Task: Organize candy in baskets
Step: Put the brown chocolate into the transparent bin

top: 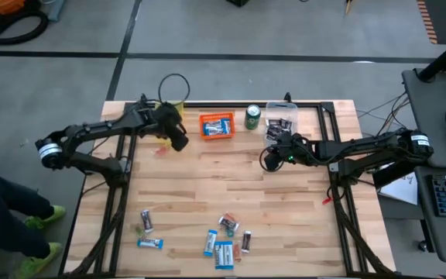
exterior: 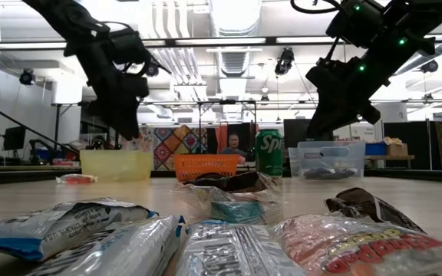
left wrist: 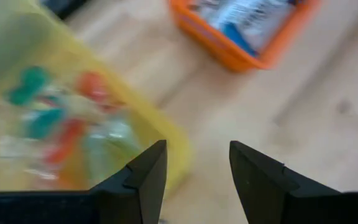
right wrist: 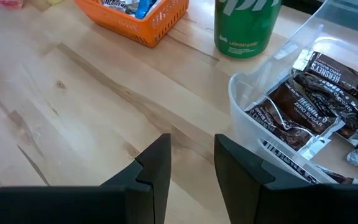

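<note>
We see the left gripper (left wrist: 194,180) hanging just above the translucent yellow plastic basket (left wrist: 160,134) of small red and green sweets (left wrist: 55,118), its fingers apart with nothing between them. The right gripper (right wrist: 191,168) hovers beside the clear plastic bin (right wrist: 244,102) of dark brown mini bars (right wrist: 303,102), fingers parted and empty. Between the two bins sit the orange mesh basket (top: 217,125) and a green soda can (top: 253,116). More wrapped candy (top: 223,249) lies scattered on the wooden table (top: 231,178) at its near edge.
</note>
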Available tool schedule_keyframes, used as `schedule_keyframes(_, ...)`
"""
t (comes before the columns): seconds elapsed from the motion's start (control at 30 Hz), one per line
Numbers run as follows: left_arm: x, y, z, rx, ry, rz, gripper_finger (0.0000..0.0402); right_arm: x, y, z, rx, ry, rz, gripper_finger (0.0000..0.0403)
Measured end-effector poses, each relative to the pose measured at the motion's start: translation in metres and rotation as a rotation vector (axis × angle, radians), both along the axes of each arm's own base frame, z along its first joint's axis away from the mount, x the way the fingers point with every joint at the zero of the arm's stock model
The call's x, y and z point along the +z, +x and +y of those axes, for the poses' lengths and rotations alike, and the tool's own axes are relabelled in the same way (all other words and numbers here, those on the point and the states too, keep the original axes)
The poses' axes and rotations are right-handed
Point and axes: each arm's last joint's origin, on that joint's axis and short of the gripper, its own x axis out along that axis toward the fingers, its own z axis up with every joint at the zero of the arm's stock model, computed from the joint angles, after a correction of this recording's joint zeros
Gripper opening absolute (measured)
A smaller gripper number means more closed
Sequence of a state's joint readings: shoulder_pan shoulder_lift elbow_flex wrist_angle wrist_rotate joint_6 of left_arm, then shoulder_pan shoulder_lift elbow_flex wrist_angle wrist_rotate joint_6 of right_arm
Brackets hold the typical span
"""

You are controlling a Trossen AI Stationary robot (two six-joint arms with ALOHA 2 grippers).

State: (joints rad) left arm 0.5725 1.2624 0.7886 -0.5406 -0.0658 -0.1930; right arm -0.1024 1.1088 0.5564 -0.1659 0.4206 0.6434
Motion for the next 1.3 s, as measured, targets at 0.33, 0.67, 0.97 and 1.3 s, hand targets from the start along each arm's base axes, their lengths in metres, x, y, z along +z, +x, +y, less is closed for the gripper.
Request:
schedule_keyframes(0.33, -0.005, 0.027, -0.089, -0.152, -0.134, 0.023, 0.0146, 0.0, 0.0, 0.0, 0.005, -0.004, 0.003, 0.0109)
schedule_keyframes(0.67, -0.011, 0.008, -0.192, -0.125, -0.404, 0.133, 0.0146, 0.0, 0.0, 0.0, 0.019, -0.017, 0.012, 0.0109)
schedule_keyframes(0.97, -0.016, -0.028, -0.257, 0.078, -0.624, 0.289, 0.0145, 0.008, 0.008, -0.001, 0.075, -0.089, -0.064, 0.0109)
schedule_keyframes(1.3, -0.038, -0.041, -0.278, 0.27, -0.555, 0.424, 0.0145, 0.028, 0.02, -0.002, 0.181, -0.271, -0.18, 0.0109)
